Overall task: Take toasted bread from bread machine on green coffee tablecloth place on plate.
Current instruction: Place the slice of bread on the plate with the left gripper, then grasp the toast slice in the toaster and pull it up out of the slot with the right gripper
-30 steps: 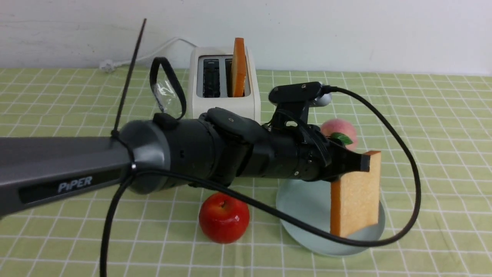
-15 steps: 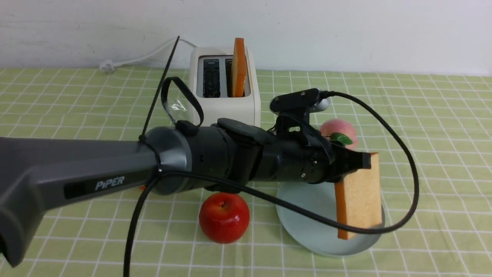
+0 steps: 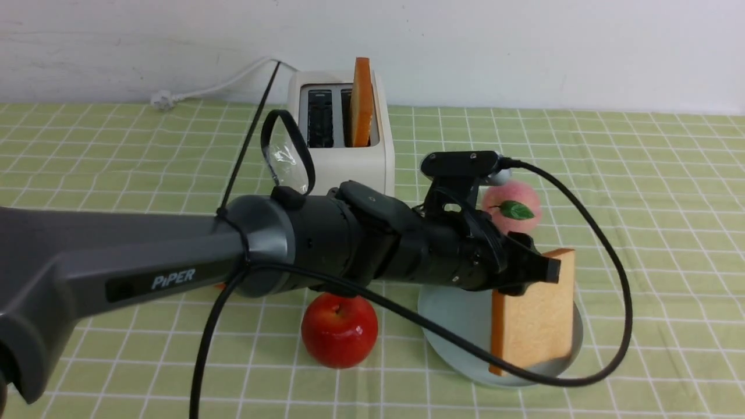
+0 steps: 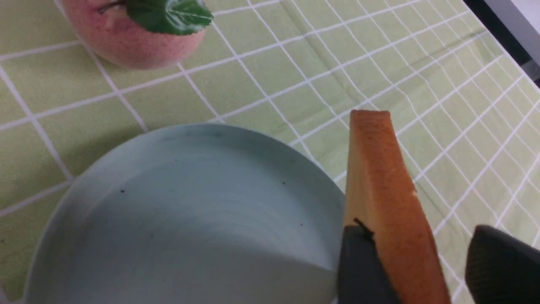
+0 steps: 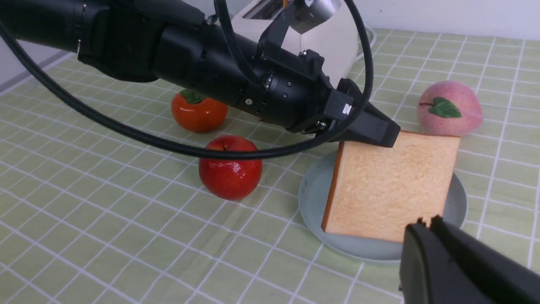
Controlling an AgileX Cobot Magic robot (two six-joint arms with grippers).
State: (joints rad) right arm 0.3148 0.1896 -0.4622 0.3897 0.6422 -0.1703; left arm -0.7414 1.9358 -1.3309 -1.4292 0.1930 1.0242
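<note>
One toasted bread slice (image 3: 532, 317) stands nearly upright with its lower edge on the pale blue-green plate (image 3: 454, 314), leaning slightly. My left gripper (image 3: 550, 270) is at its top corner. In the left wrist view (image 4: 422, 240) the jaws are open: the slice (image 4: 388, 202) touches one finger, and the other finger stands apart with cloth showing between. The second slice (image 3: 361, 102) stands in the right slot of the cream bread machine (image 3: 343, 157) on the green tablecloth (image 3: 669, 203). My right gripper (image 5: 428, 223) is shut and empty, held high above the table, away from the plate.
A red apple (image 3: 339, 329) sits just left of the plate. A pink peach (image 3: 512, 206) lies behind the plate. An orange-red fruit (image 5: 198, 112) lies under the left arm. The left arm's black cable (image 3: 617, 302) loops around the plate's right side.
The left arm has lowered the slice until its bottom edge rests on the plate, and the slice has tilted. The jaws have parted from it.
</note>
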